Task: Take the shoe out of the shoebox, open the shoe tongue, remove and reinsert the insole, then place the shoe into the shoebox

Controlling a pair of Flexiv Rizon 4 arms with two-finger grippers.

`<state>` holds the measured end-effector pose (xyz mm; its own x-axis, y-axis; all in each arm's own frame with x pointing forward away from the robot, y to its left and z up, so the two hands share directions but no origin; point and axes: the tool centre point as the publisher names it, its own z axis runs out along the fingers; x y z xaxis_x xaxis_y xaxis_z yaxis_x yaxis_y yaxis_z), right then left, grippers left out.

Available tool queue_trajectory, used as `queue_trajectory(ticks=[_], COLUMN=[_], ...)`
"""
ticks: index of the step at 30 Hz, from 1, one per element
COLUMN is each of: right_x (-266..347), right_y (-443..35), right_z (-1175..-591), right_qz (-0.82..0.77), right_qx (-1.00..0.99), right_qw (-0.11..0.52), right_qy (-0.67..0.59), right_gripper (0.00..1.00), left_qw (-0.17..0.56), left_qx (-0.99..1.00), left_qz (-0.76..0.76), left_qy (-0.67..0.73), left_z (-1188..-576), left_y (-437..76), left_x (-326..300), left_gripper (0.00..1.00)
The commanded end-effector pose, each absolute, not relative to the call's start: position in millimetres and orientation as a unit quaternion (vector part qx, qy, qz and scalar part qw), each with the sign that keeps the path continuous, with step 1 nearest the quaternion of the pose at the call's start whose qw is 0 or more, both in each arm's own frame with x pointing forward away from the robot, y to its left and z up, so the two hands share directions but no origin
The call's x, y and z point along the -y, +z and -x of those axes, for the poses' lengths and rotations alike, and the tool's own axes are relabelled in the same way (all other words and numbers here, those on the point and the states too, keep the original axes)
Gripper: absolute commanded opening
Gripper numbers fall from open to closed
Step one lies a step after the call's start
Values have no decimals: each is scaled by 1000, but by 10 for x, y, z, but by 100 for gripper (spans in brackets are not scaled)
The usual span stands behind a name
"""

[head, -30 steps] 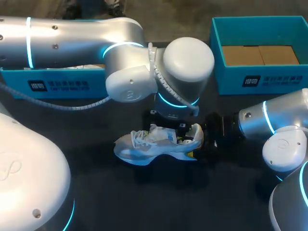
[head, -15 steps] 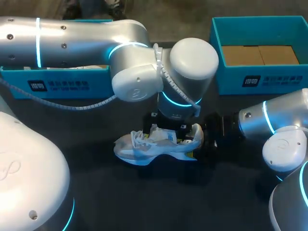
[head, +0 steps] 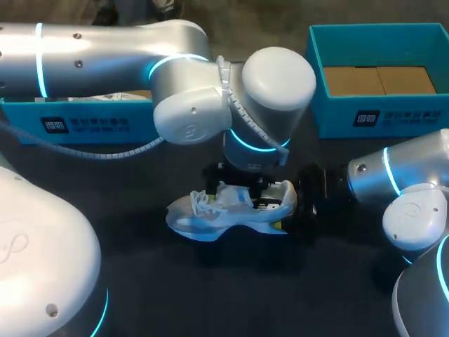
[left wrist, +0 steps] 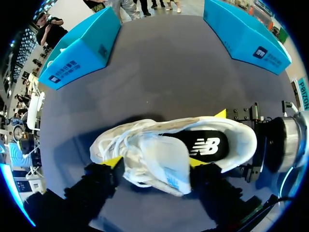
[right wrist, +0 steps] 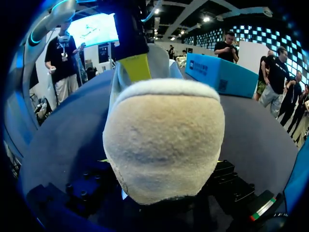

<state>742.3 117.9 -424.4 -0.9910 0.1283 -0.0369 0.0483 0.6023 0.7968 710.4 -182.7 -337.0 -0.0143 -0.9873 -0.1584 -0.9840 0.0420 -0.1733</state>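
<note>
at the middle of the dark table (head: 140, 281), my right gripper (head: 286, 205) clamps the heel of the white mesh sneaker (head: 210, 214), likely steadying it; my left gripper (left wrist: 153, 162) straddles the tongue (left wrist: 166, 166), grip unclear.

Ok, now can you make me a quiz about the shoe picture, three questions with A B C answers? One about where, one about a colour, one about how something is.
1. Where is the shoe?
A) inside a box
B) outside the boxes, at the middle of the table
C) on the floor

2. What colour is the insole?
A) black
B) red
C) green

3. How is the right-hand shoebox?
A) open
B) shut with a lid
C) squashed flat

Answers:
1. B, dark table shows all around it.
2. A, black shows inside the shoe's opening.
3. A, you can see its brown bottom.
</note>
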Motion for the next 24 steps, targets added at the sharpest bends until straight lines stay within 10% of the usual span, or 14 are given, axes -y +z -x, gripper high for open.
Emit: queue_trajectory(ticks=[1, 6, 24], right_x=[-1190, -1190, -1190], right_y=[-4276, -4276, -4276], right_z=[-7453, -7453, -7453], right_qz=[-50, -50, -50], right_qx=[-895, -895, -895], right_qw=[46, 46, 46], right_qy=[441, 441, 441], right_gripper=[0, 0, 0], left_qw=[87, 43, -59], left_qx=[-718, -731, -800], left_qz=[690, 679, 590], left_qy=[-26, -46, -90], left_z=[-7098, -7113, -7153], left_y=[-3320, -3301, -3045], left_x=[1738, 1762, 1351], left_gripper=[44, 0, 0])
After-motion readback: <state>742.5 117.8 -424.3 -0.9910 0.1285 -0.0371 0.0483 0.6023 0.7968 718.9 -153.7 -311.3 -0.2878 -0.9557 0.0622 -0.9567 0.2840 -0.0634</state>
